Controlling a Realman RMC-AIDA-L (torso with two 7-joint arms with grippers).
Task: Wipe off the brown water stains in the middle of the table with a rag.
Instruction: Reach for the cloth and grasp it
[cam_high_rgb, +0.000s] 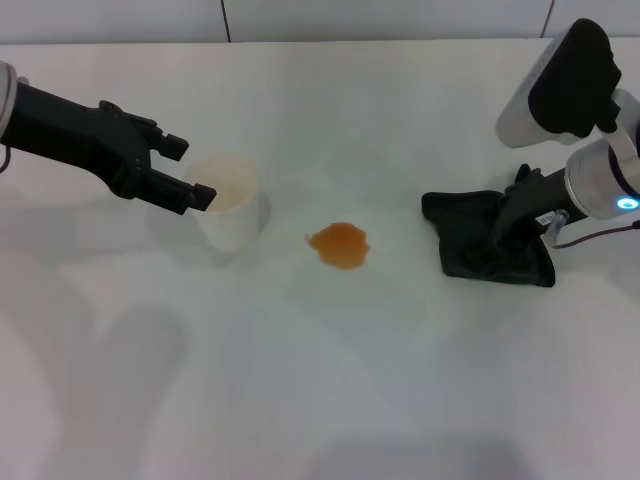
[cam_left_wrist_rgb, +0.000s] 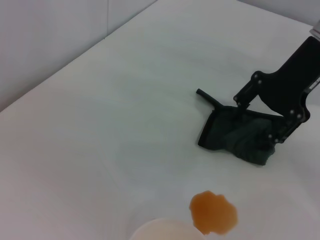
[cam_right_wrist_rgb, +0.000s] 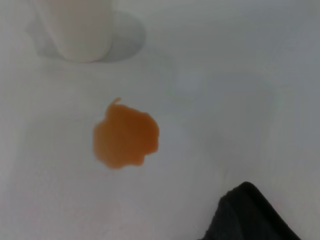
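The brown water stain (cam_high_rgb: 340, 244) is an orange-brown blotch in the middle of the white table (cam_high_rgb: 330, 390). It also shows in the left wrist view (cam_left_wrist_rgb: 213, 212) and the right wrist view (cam_right_wrist_rgb: 125, 136). The dark rag (cam_high_rgb: 468, 228) lies crumpled to the stain's right, apart from it, and shows in the left wrist view (cam_left_wrist_rgb: 232, 137) and the right wrist view (cam_right_wrist_rgb: 255, 217). My right gripper (cam_high_rgb: 503, 245) stands on the rag, and the left wrist view (cam_left_wrist_rgb: 256, 121) shows its fingers spread astride the cloth. My left gripper (cam_high_rgb: 188, 172) is open and empty beside the cup's rim.
A white paper cup (cam_high_rgb: 235, 215) stands upright left of the stain, close to my left gripper. It also shows in the right wrist view (cam_right_wrist_rgb: 75, 30). A grey wall runs behind the table's far edge.
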